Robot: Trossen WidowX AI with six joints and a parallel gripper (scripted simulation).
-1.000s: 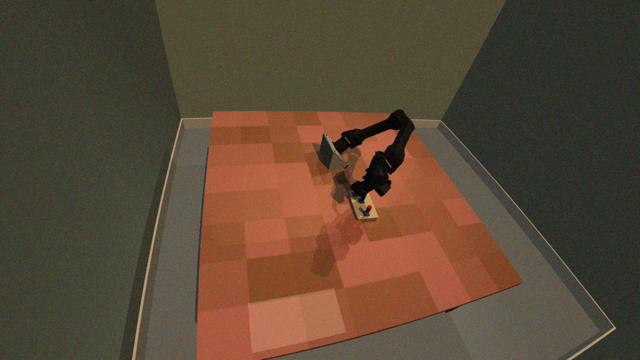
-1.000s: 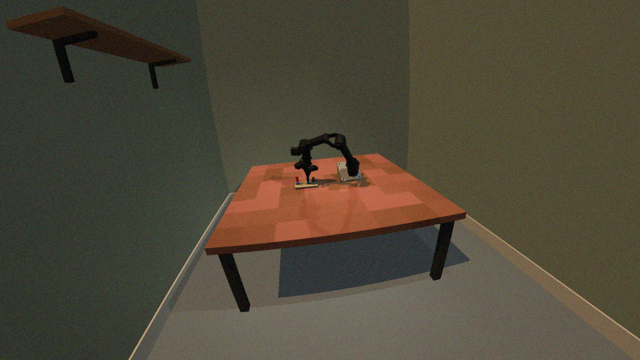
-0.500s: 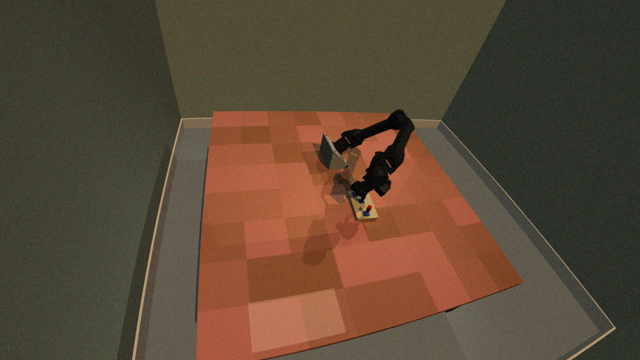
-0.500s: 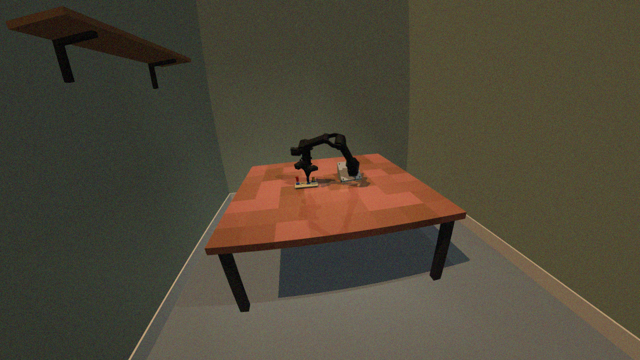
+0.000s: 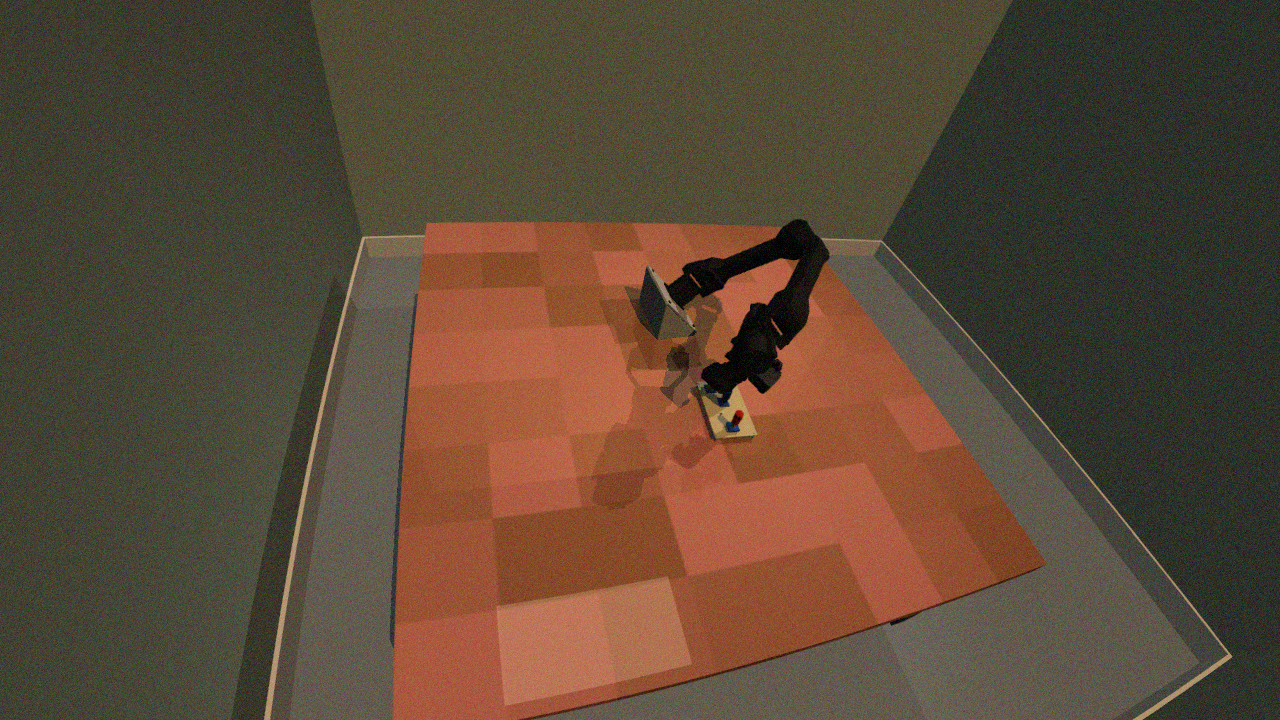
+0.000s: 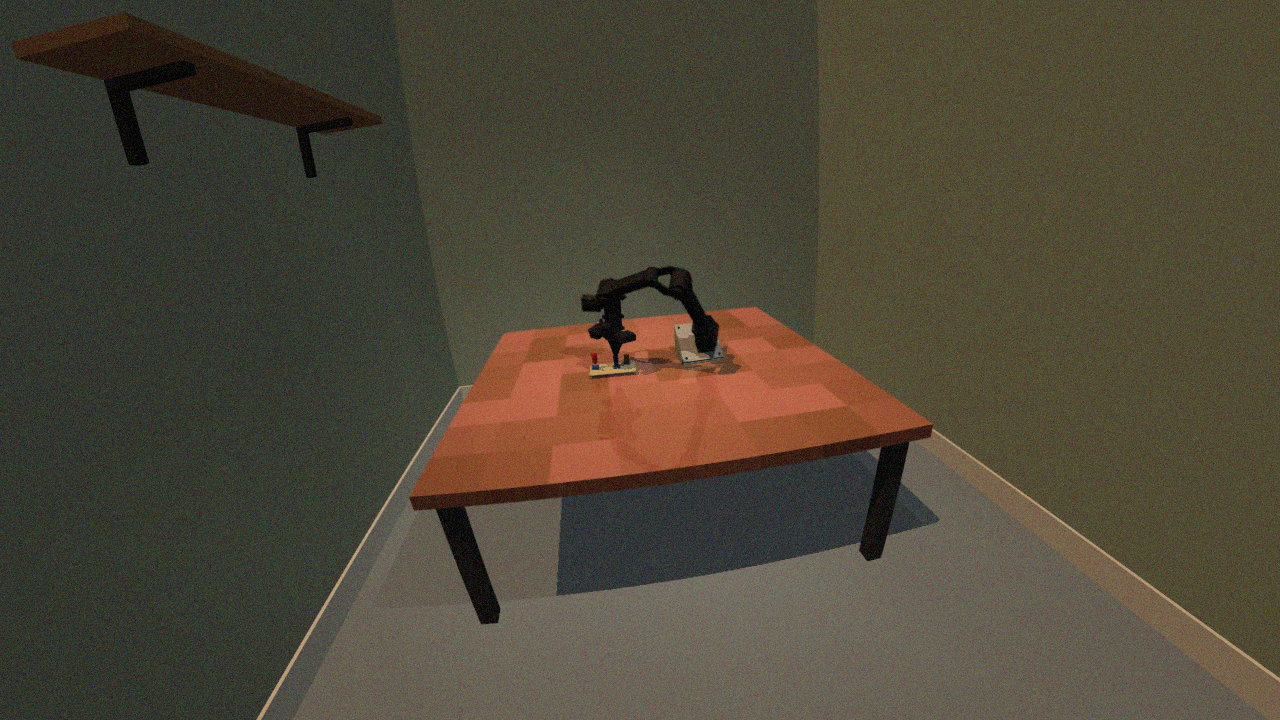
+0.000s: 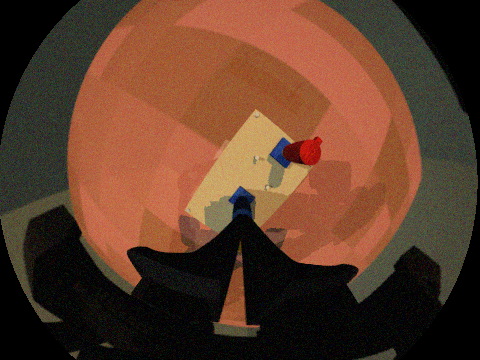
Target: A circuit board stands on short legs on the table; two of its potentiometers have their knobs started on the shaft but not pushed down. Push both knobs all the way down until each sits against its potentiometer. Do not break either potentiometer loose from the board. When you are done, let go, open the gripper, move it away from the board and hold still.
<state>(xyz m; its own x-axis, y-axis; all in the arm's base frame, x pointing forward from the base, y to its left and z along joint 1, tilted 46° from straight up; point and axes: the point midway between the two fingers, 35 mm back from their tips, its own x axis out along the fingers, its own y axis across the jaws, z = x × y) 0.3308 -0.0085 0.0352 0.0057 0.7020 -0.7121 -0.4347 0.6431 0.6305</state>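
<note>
Wrist view: my closed, empty gripper (image 5: 726,394) (image 6: 615,365) (image 7: 243,218) meets the dark-blue knob (image 7: 242,207). Press straight down along its shaft; avoid side load; stop at seating.

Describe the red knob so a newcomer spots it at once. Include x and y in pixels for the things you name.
On the wooden patchwork table (image 5: 572,537) (image 6: 680,438), find the small cream rectangular board (image 5: 723,422) (image 7: 235,155). The red cylindrical knob (image 5: 738,416) (image 6: 594,357) (image 7: 307,152) rises near one end, its colour unlike the blue potentiometer (image 7: 281,151) beneath.
</note>
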